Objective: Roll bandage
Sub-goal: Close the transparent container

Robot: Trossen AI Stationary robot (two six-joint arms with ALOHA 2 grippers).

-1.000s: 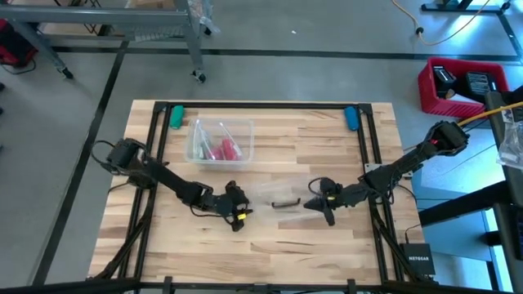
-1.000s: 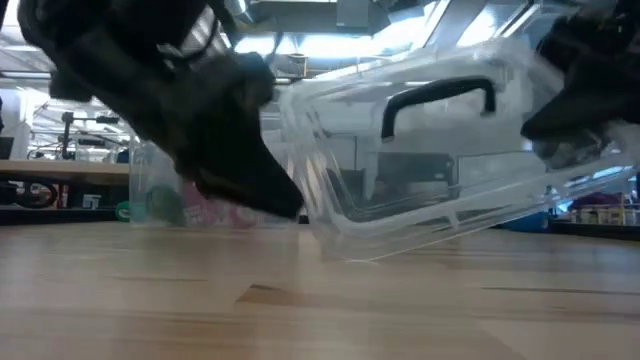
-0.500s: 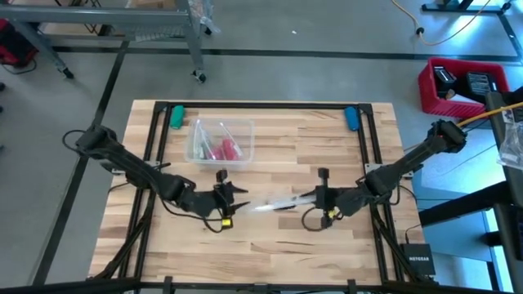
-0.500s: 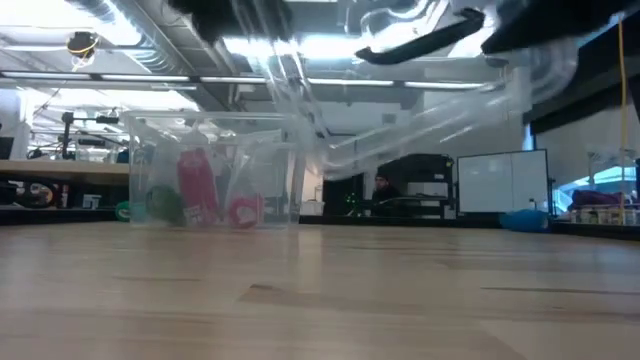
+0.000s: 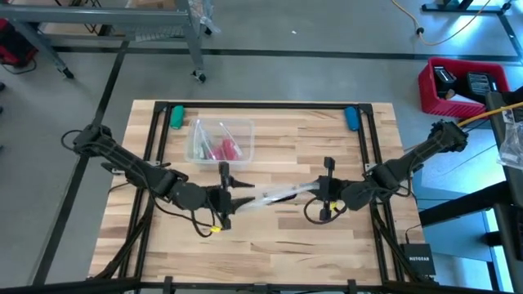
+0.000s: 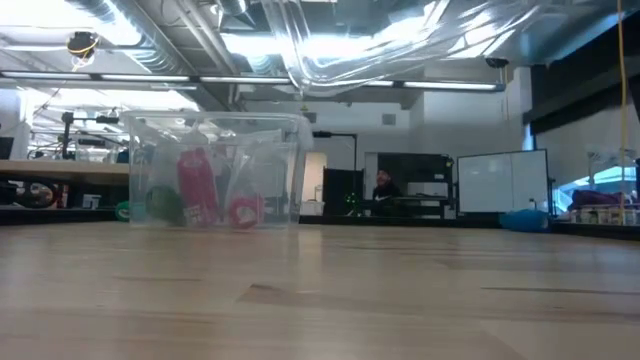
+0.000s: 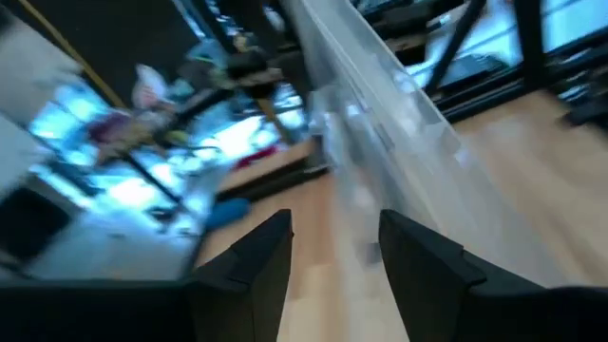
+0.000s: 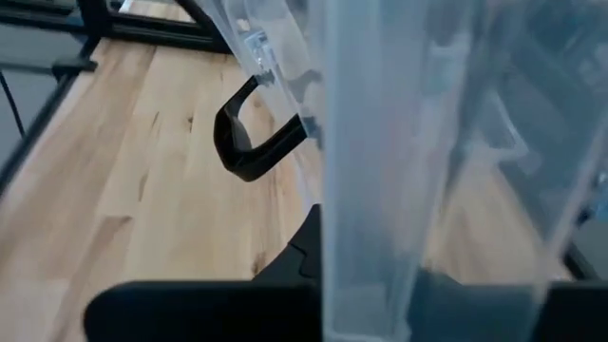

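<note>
The bandage (image 5: 222,149) is a red-pink roll standing in a clear plastic box (image 5: 198,131) at the table's back left, also seen as the bandage (image 6: 195,185) in the low view. The box's clear lid (image 5: 278,195), with a black handle (image 8: 255,142), hangs high over the table's middle between my two grippers. My right gripper (image 5: 314,193) is shut on the lid's right end. My left gripper (image 5: 239,197) stands open at the lid's left end, which reaches in between its fingers (image 7: 256,266). My left gripper has the lid's left end (image 7: 370,190) between its spread fingers, coming level from the table's left; whether a finger touches the plastic cannot be told. My right gripper pinches the lid's right end (image 8: 380,256) between its shut fingers, slanting in from the table's right. The clear plastic hides its fingertips. The lid is lifted clear of the table, turned nearly on edge.
A green thing (image 5: 176,117) and a blue thing (image 5: 351,118) lie at the table's far corners. A red crate (image 5: 458,86) stands off the table at the right. Bare wood (image 5: 270,245) fills the near half. A person (image 6: 381,186) shows far behind the table.
Both grippers have risen and rolled about their own lines, going out of the low view at the top. The lid, which lay tilted on the table between them, has gone up with them, clear of the table, and has turned toward standing on edge.
</note>
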